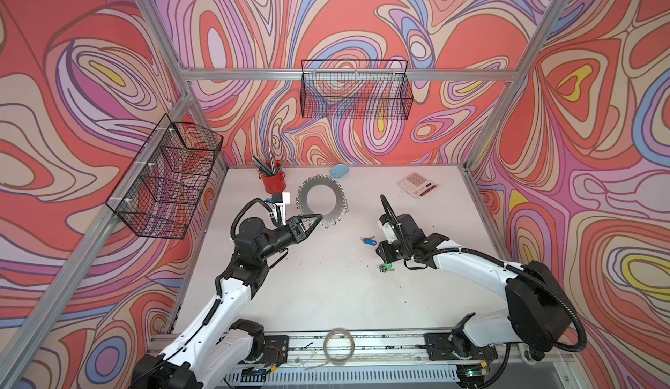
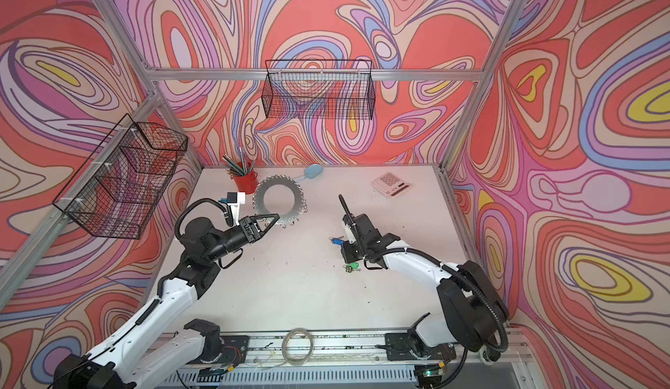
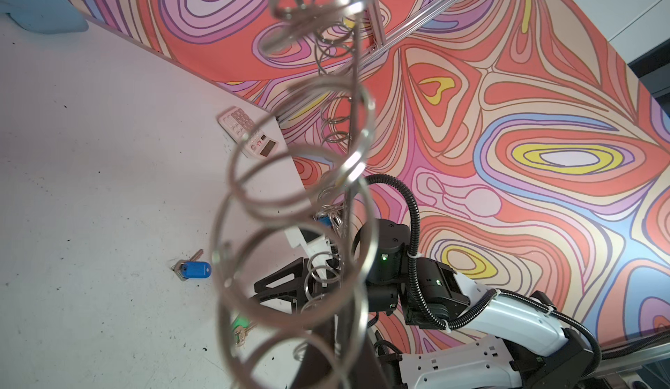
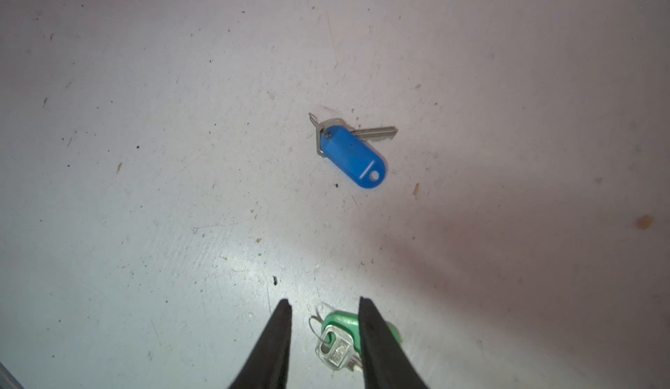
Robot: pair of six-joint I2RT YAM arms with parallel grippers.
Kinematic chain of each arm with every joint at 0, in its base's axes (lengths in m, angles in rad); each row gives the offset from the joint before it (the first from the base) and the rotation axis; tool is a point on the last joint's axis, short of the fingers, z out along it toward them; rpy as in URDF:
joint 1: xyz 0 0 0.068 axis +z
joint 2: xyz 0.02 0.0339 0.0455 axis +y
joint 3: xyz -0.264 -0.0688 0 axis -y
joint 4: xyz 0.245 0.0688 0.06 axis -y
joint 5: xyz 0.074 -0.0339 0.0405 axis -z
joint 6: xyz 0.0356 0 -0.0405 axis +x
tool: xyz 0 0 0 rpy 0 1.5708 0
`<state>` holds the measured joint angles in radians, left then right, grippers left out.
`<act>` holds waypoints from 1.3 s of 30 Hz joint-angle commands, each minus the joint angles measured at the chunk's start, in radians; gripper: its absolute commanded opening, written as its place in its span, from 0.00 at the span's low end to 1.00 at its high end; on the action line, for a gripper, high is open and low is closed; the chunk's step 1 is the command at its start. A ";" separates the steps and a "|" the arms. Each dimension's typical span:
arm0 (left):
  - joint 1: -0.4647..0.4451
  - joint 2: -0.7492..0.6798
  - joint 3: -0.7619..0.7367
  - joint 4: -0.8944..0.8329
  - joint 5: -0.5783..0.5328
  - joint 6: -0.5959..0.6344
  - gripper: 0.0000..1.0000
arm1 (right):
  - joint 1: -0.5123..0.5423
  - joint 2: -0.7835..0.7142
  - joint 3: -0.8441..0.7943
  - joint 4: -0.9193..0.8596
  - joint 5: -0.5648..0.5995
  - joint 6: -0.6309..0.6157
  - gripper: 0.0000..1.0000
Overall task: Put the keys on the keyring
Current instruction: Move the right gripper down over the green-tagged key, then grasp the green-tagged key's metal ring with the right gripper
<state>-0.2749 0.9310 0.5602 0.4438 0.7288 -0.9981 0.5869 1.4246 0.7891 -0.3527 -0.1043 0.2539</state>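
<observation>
White table (image 1: pixel 326 278): left claw (image 1: pixel 319 218) pinches the keyring (image 1: pixel 304 193) up; right claw (image 4: pixel 324 302), half wide, straddles the green key (image 4: pixel 335 347). Next, squeeze it.

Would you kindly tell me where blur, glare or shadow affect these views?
Left wrist view: the keyring looms blurred up close, while the blue-tagged key is sharp. Right wrist view: a bright sheen on the table beside the right gripper, plus a reddish shadow. Both top views: evenly lit.

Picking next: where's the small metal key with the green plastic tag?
The green key lies right of centre in both top views, on the white table under the right gripper.
</observation>
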 commanded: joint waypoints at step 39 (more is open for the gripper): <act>0.006 0.010 -0.034 0.067 0.037 0.000 0.00 | 0.131 0.073 -0.052 -0.015 0.143 0.082 0.16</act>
<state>-0.2749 0.9512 0.5312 0.4530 0.7517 -0.9989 0.7105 1.4811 0.7181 -0.3847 0.0368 0.3485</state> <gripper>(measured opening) 0.076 0.157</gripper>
